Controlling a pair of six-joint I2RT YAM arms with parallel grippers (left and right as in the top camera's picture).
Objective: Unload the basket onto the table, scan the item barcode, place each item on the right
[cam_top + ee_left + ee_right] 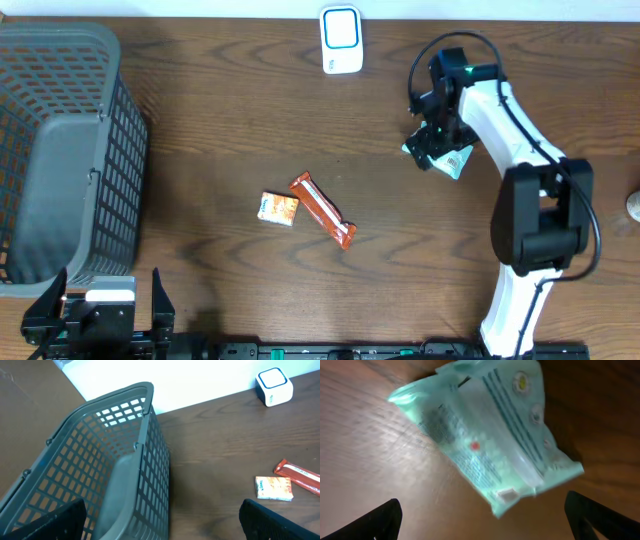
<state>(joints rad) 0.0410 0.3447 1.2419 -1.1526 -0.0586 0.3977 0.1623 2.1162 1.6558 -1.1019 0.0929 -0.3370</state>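
Observation:
A mint-green packet (490,435) lies on the brown table, slightly blurred, filling the upper part of the right wrist view. My right gripper (487,520) is open just above it, its dark fingertips (375,522) wide apart and not touching it. From overhead, the right gripper (437,138) covers most of the packet (456,161). The white and blue scanner (341,40) stands at the table's far edge. My left gripper (165,530) is open at the near left, beside the basket, with nothing in it.
A grey mesh basket (60,150) takes up the left side. A small orange and white packet (279,208) and an orange bar (323,211) lie mid-table. The left wrist view also has the basket (115,460) and the scanner (274,386).

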